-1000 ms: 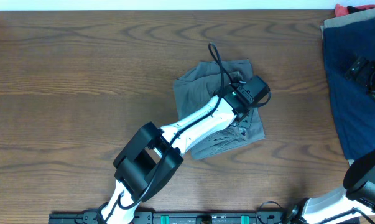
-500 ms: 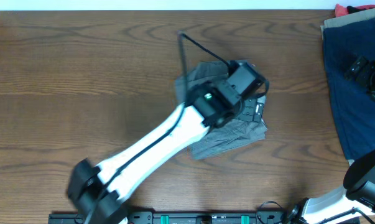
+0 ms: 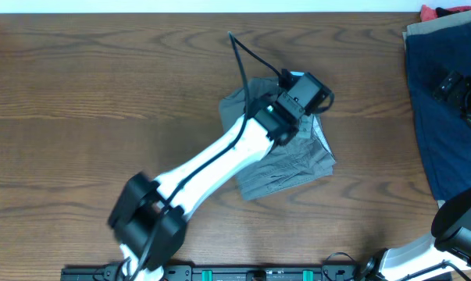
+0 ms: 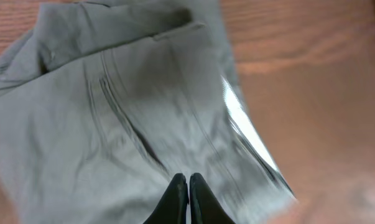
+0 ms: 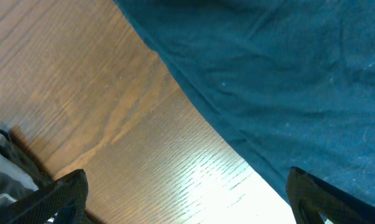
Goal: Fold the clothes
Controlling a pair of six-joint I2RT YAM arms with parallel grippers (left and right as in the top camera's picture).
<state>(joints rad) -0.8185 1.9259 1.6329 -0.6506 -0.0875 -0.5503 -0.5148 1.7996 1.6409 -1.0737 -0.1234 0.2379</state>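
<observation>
Your left end effector (image 4: 187, 190) has its 2 fingers pressed together tip to tip, a narrow closed pinch. The tips hang over the grey-olive shorts (image 4: 112, 124); from the wrist view you cannot tell whether they touch the cloth. Under the tips you see stitched seams running along the fabric and a pale, blurred edge of cloth on the right, with bare wood past it. From overhead, the left arm (image 3: 219, 156) reaches in from the near left edge and crosses the shorts on a diagonal, its wrist over their far right part.

The shorts lie bunched into a rough, compact shape on the table (image 3: 102, 101), a little right of its middle, with the lower right corner showing clear of the arm.

Your right end effector (image 5: 187, 205) is spread wide, 1 dark finger at each lower corner of its wrist view. It hangs over the edge of the navy blue shorts (image 5: 287, 74), where that cloth meets bare wood. These lie at the right edge of the table, well apart from the grey-olive pair. A tan garment (image 3: 430, 27) and a red garment (image 3: 434, 12) show at the far right corner, just beside the navy cloth.
</observation>
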